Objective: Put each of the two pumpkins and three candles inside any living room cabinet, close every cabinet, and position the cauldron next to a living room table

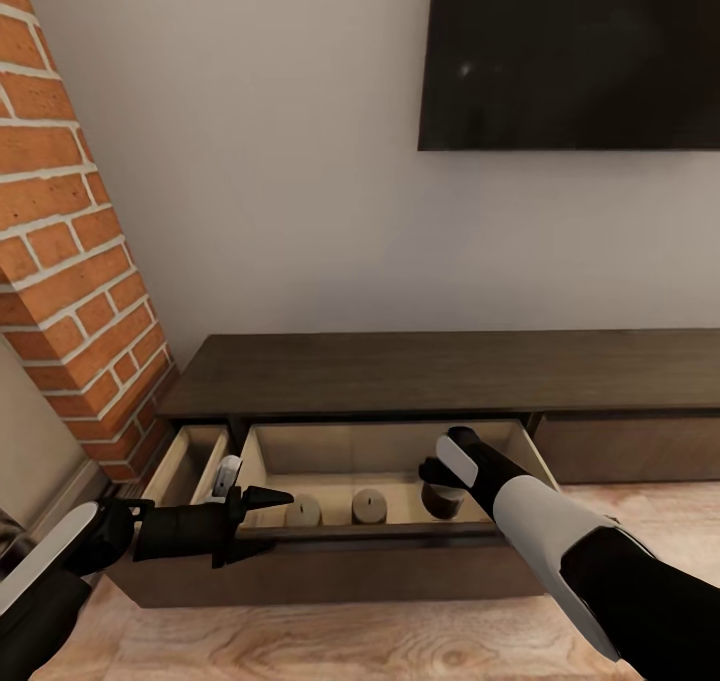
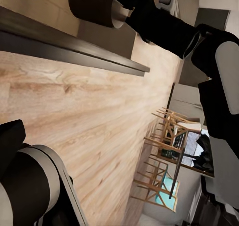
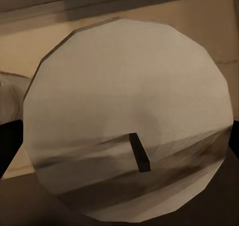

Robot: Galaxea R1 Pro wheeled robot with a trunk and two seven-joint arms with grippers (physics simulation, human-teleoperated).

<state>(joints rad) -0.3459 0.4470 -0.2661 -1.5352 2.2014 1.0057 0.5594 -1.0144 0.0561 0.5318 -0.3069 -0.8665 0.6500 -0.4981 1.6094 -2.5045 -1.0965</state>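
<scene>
- The left pincer (image 1: pixel 262 521), black with pointed fingers, hangs in front of the open drawer's front edge, its jaws spread apart with nothing between them.
- Just beyond its fingertips, inside the drawer, stand two short pale grey stubby candles (image 1: pixel 303 510) and (image 1: pixel 369 506), side by side and a little apart, both upright on the pale wood drawer floor.
- The right pincer (image 1: pixel 437 481), on a white and black arm, reaches down into the same drawer to the right of those two candles, and is clamped around a third candle (image 3: pixel 129 121); in the right wrist view its round pale top with a short dark wick sits directly before the camera, with dark finger edges at either side.
- In the left wrist view that held candle (image 2: pixel 97 7) shows as a dark brown cylinder in the black fingers above the drawer's dark front rim.
- The long, low, dark brown wooden cabinet (image 1: pixel 420 371) has this wide drawer pulled out; a narrower drawer beside it, behind the left pincer, is also open.
- Beyond the cabinet, a black flat screen (image 1: pixel 570 56) hangs on the pale wall, and a red brick column (image 1: pixel 70 261) stands at the left.
</scene>
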